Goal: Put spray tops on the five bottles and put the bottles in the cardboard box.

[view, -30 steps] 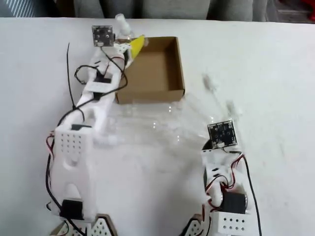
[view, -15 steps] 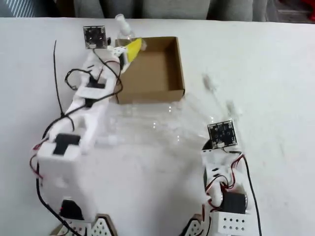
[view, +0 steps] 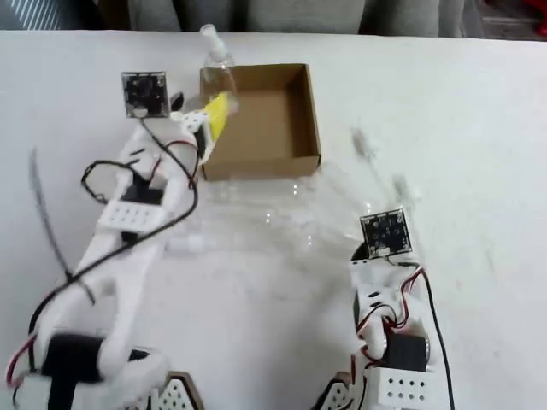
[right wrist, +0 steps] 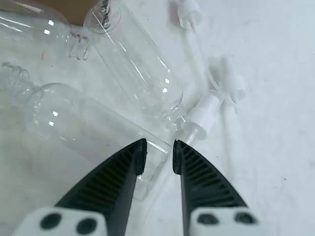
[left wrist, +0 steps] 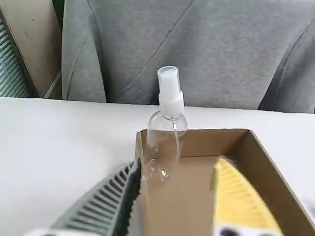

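A clear bottle [left wrist: 166, 140] with a white spray top [left wrist: 170, 88] stands upright in the far left corner of the cardboard box [left wrist: 256, 152]; the high view shows this bottle [view: 217, 58] there too. My left gripper [left wrist: 178, 167] is open just short of it, grey and yellow fingers apart, holding nothing. From above, the left gripper [view: 210, 118] hangs at the box's [view: 306, 111] left wall. My right gripper [right wrist: 157, 152] hovers over a lying clear bottle [right wrist: 93, 128] with a narrow gap between its black fingers. Another bare bottle [right wrist: 133, 64] and a loose spray top [right wrist: 202, 118] lie just beyond.
More clear bottles [view: 282, 213] lie on the white table in front of the box. Loose spray tops [view: 363, 141] lie to the box's right, another spray top [right wrist: 189, 12] beyond the bottles. A grey sofa [left wrist: 197, 49] stands behind the table's far edge.
My left arm has drawn back and to the left from the box's far corner, and the capped bottle stays standing there. The right arm has not moved.
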`<state>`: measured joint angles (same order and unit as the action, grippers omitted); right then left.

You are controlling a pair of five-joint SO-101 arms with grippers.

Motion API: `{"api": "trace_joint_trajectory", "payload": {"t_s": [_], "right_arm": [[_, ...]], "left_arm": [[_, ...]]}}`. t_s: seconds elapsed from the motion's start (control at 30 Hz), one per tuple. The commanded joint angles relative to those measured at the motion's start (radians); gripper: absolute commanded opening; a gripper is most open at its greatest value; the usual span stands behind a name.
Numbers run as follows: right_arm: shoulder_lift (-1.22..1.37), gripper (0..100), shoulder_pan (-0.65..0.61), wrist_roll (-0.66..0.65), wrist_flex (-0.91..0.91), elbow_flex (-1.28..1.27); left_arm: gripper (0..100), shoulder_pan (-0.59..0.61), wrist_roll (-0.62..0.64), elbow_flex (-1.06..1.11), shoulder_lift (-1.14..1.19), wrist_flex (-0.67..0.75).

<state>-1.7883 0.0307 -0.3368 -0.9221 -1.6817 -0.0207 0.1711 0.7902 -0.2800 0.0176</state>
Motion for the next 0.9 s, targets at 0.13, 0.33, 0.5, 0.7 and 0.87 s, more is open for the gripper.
{"api": "trace_joint_trajectory", "payload": {"t_s": [0.13,0.33,0.5,0.7,0.87], "right_arm": [[-0.005,7.0,-0.001,-0.009,0.018,-0.009],[-0.005,7.2,-0.007,-0.009,0.013,-0.009],[-0.010,7.4,-0.018,-0.011,0.019,-0.009],[-0.010,7.4,-0.008,-0.011,0.036,0.031],[-0.002,7.0,-0.012,-0.011,0.030,0.143]], "left_arm": [[6,0.047,0.017,0.018,-0.340,-0.333],[7,0.137,0.015,0.023,-0.484,-0.614],[7,0.194,0.017,0.176,-0.595,-0.723],[8,0.193,0.017,0.514,-0.776,-0.649],[7,0.205,0.014,0.710,-0.934,-0.520]]}}
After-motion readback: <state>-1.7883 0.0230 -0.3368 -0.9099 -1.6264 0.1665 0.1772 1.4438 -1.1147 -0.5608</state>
